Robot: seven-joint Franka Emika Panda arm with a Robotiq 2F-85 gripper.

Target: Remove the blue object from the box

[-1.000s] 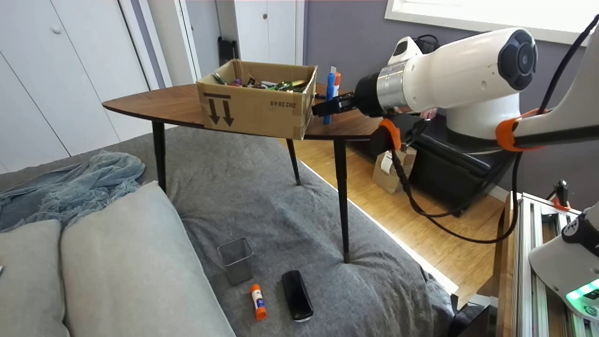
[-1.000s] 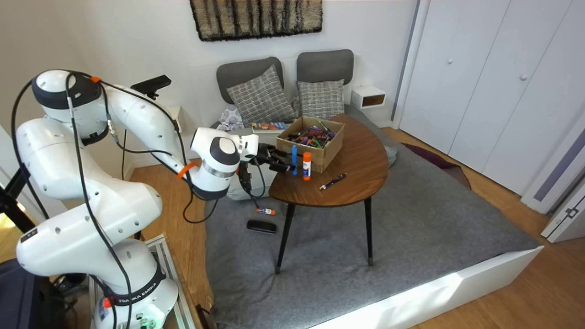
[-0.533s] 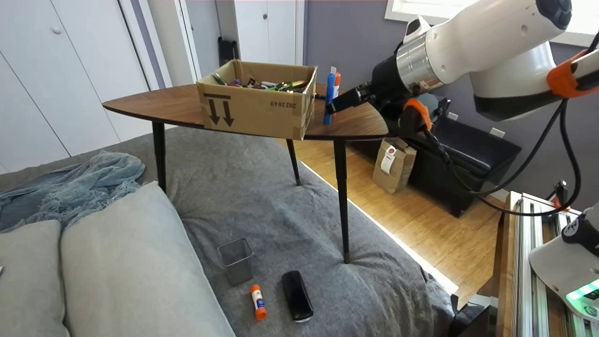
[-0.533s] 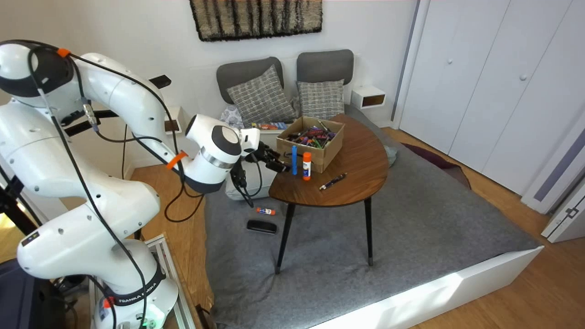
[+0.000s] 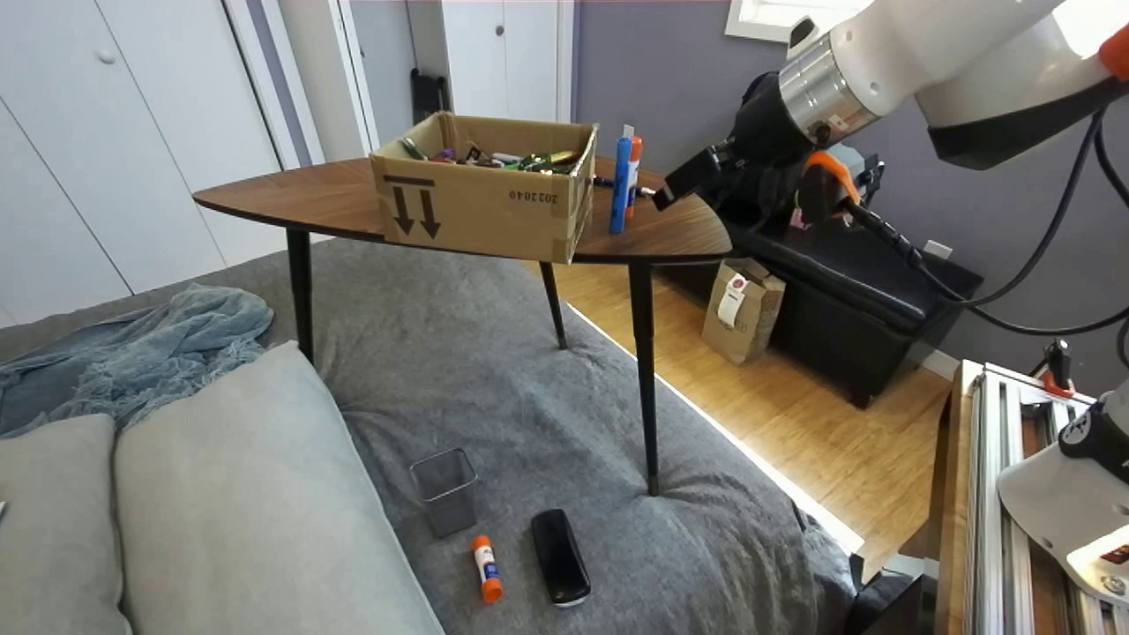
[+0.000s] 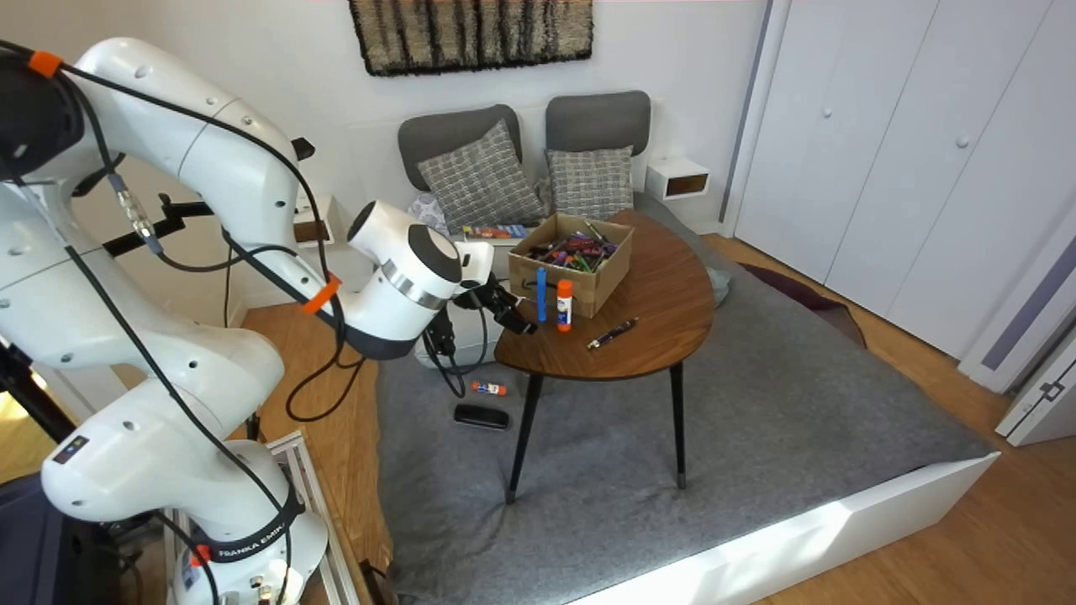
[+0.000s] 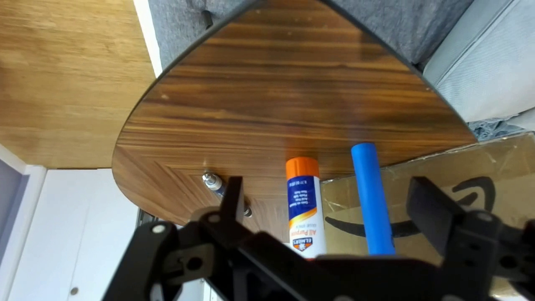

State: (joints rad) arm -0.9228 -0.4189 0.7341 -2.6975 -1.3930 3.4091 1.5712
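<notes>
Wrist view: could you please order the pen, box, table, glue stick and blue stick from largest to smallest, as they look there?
1. Table
2. Box, cut off at the right
3. Glue stick and blue stick: too alike to rank, both partly hidden
4. Pen, partly hidden

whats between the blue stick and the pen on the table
An upright, orange-capped glue stick stands between the blue stick and the pen; this shows in an exterior view and in the wrist view.
</notes>
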